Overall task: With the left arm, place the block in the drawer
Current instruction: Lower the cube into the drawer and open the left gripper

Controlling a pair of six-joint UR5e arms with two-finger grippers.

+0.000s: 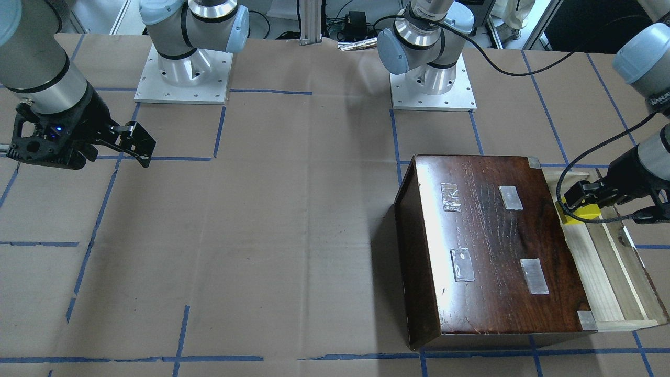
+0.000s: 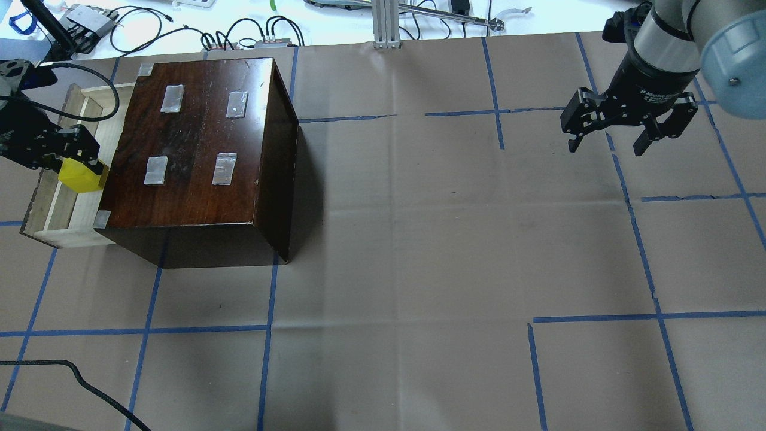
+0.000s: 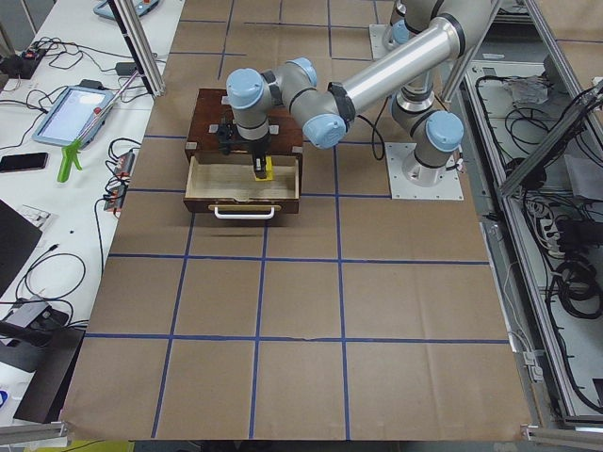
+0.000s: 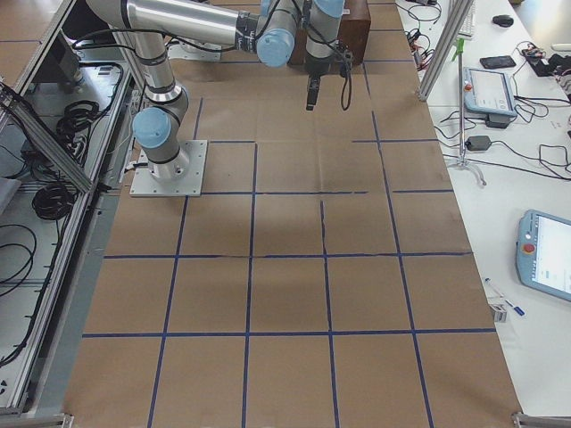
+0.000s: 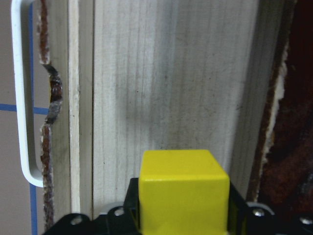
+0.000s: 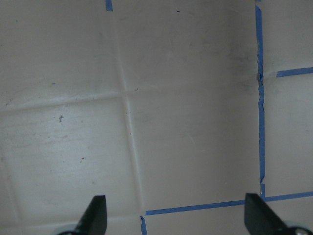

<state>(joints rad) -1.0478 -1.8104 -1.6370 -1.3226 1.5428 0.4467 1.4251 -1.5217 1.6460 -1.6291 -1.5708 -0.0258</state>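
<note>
Block (image 2: 82, 175) clamped in left end effector (image 2: 73, 163), hanging over the pulled-out drawer (image 2: 63, 236) beside the dark box (image 2: 197, 179); right end effector (image 2: 605, 146) spread apart above the desk (image 2: 419, 251).

Cropped at the left wrist view's bottom edge: lower part of the small bright yellow cube (image 5: 183, 188). Hidden beneath it (likewise from overhead): floor patch of the shallow pale-wood drawer (image 5: 171, 73).

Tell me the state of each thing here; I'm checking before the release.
left hand, shut on the block.
block, gripped, held over the drawer, not yet released.
drawer, pulled open from the box.
right hand, open, holding nothing.
</note>
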